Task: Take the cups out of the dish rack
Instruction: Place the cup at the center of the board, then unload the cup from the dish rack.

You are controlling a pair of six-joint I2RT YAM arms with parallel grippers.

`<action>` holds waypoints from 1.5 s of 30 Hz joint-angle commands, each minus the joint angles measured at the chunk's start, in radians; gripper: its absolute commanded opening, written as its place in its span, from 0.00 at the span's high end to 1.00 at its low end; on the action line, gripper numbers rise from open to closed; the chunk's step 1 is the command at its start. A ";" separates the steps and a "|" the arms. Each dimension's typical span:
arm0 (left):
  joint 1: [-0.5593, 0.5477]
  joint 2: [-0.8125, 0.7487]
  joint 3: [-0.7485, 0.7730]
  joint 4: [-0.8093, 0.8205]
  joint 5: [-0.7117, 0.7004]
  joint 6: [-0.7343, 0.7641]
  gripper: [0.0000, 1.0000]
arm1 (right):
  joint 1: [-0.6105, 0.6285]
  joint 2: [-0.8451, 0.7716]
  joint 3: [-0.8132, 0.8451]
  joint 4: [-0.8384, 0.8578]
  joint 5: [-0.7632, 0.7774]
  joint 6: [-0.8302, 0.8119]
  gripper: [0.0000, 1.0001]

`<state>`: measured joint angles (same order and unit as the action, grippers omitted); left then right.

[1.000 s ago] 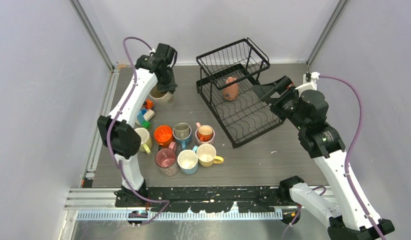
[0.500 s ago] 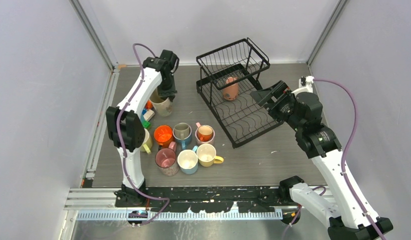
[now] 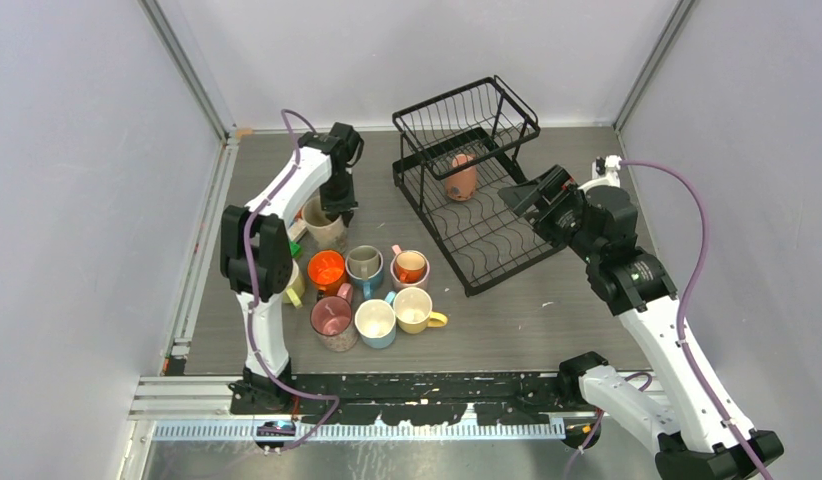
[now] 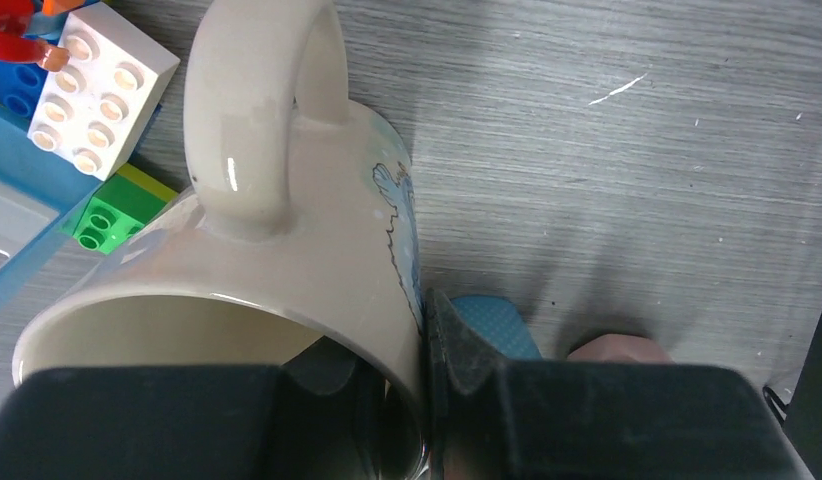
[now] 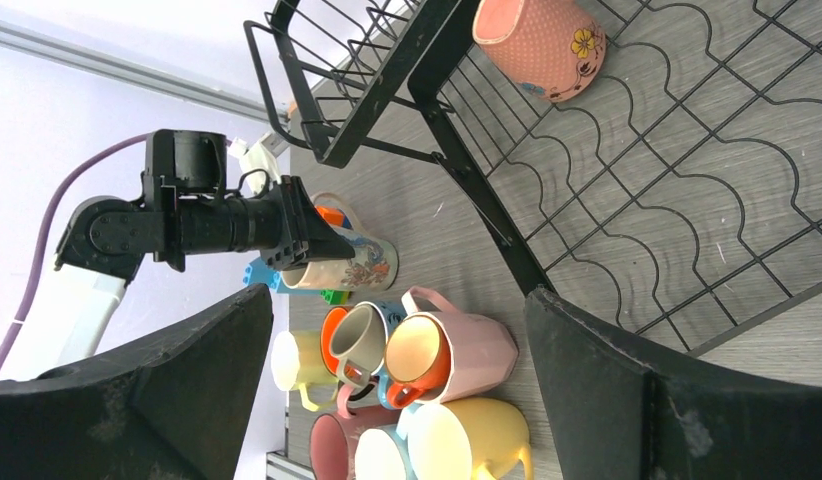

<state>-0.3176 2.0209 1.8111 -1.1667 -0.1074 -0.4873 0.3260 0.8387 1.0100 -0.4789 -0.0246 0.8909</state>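
Salmon mug (image 3: 461,177) stands upside down in the dish rack (image 3: 517,270), just beyond and left of the nearer, wide-spread right gripper (image 3: 525,198); left gripper (image 3: 332,205) pinches the beige mug's (image 3: 322,224) rim.

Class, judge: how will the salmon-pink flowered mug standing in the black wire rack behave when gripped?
The salmon-pink flowered mug looks glossy and rigid, so probably slippery. Standing upside down on the black wire rack's wavy wires, it may tip if nudged.

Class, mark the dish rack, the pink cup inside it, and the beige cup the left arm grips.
dish rack (image 3: 492,235), top external view, bare lower tray
pink cup (image 5: 540,45), right wrist view, dotted side
beige cup (image 4: 287,265), left wrist view, outer wall
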 commanded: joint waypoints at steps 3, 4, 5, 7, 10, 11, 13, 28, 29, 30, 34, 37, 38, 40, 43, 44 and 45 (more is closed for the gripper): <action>0.006 -0.037 -0.023 0.053 0.000 0.003 1.00 | -0.001 0.009 -0.011 0.050 0.001 -0.003 0.00; 0.006 -0.037 -0.028 0.058 0.003 0.003 1.00 | -0.002 0.009 -0.013 0.051 0.001 -0.004 0.00; 0.006 -0.039 -0.032 0.062 0.009 0.004 1.00 | -0.001 0.010 -0.015 0.052 0.000 -0.004 0.00; 0.006 -0.038 -0.035 0.064 0.018 0.005 1.00 | -0.001 0.011 -0.019 0.054 0.002 -0.004 0.00; 0.006 -0.039 -0.035 0.064 0.030 0.007 0.94 | -0.001 0.016 -0.023 0.056 0.002 -0.004 0.00; 0.006 -0.041 -0.035 0.064 0.031 0.008 0.89 | -0.001 0.017 -0.025 0.059 0.000 -0.004 0.00; 0.006 -0.048 -0.033 0.064 0.032 0.008 0.80 | -0.001 0.024 -0.027 0.061 0.000 -0.006 0.00; 0.006 -0.099 0.069 0.017 0.021 0.029 0.49 | -0.001 0.073 -0.027 0.081 -0.010 -0.022 0.00; 0.006 -0.107 0.074 0.015 0.023 0.029 0.48 | -0.002 0.076 -0.027 0.079 -0.011 -0.023 0.00; 0.005 -0.116 0.078 0.015 0.028 0.031 0.48 | -0.002 0.077 -0.025 0.078 -0.012 -0.025 0.00; 0.005 -0.158 0.087 0.016 0.034 0.036 0.44 | -0.001 0.086 -0.022 0.083 -0.012 -0.025 0.00; 0.005 -0.194 0.097 0.019 0.042 0.037 0.39 | -0.002 0.094 -0.023 0.091 -0.009 -0.024 0.00; 0.004 -0.205 0.098 0.021 0.047 0.036 0.38 | -0.001 0.097 -0.024 0.093 -0.007 -0.027 0.00; 0.005 -0.230 0.107 0.025 0.056 0.036 0.33 | -0.002 0.101 -0.025 0.099 -0.001 -0.030 0.00; 0.005 -0.269 0.112 0.044 0.089 0.035 0.29 | -0.002 0.106 -0.030 0.109 0.019 -0.053 0.00; 0.005 -0.288 0.114 0.049 0.099 0.030 0.27 | -0.003 0.108 -0.032 0.112 0.021 -0.063 0.00; 0.005 -0.303 0.115 0.055 0.102 0.028 0.25 | -0.003 0.111 -0.035 0.118 0.021 -0.075 0.00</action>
<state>-0.3176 1.8145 1.8832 -1.1404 -0.0509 -0.4629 0.3260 0.9451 0.9798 -0.4221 -0.0269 0.8680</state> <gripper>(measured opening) 0.720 0.998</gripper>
